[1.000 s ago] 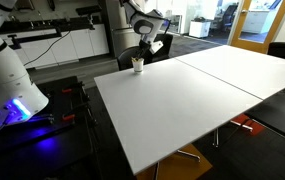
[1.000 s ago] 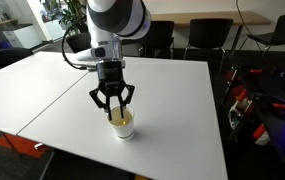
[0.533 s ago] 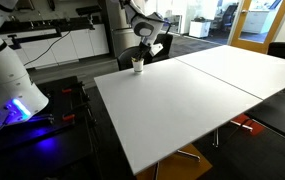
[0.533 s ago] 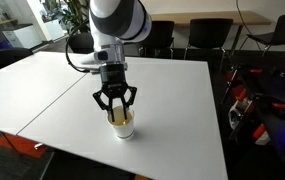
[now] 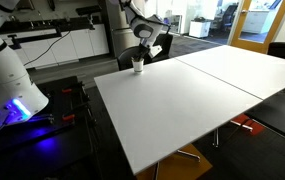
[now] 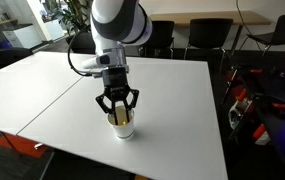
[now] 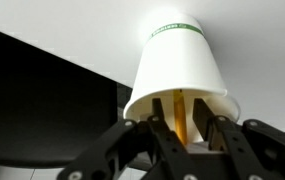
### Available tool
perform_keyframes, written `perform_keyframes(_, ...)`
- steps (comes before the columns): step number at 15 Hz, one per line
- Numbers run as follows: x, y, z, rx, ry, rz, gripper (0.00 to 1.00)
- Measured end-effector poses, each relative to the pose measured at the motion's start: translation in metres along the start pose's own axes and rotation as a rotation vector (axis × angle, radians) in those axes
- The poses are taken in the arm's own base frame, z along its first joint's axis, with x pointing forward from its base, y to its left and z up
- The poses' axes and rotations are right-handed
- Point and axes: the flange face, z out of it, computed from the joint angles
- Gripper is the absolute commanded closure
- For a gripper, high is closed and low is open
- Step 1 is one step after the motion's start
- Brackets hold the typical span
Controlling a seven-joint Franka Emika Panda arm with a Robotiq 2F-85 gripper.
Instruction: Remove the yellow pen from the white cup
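While the gripper (image 6: 116,111) hangs over the white cup (image 6: 123,129) near the white table's (image 6: 182,100) edge, its fingers (image 7: 160,125) dip inside the rim, narrowly parted. The yellow pen (image 7: 180,115) stands between them in the cup; whether either finger touches it cannot be told.

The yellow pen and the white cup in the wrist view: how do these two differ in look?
Colour: the yellow pen is dull yellow, while the white cup is plain white with a small green marking near its base.
Shape: the pen is a thin straight stick; the cup is wide and hollow, broader at the rim.
Place: the cup holds, and the pen stands inside it.
Both sit directly under the gripper.
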Motion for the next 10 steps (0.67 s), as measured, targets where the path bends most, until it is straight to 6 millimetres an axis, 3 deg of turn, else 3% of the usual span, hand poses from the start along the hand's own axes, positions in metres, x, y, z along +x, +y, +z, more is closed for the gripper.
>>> perform_keyframes(5,0.0016,-0.0009,0.0062,0.029,0.024,-0.002,0.56)
perform_keyframes(7,0.002,-0.0006,0.0084,0.041,0.035,-0.003,0.59)
perform_keyframes(10,0.0025,0.0008,0.0106,0.055,0.049,-0.006,0.91)
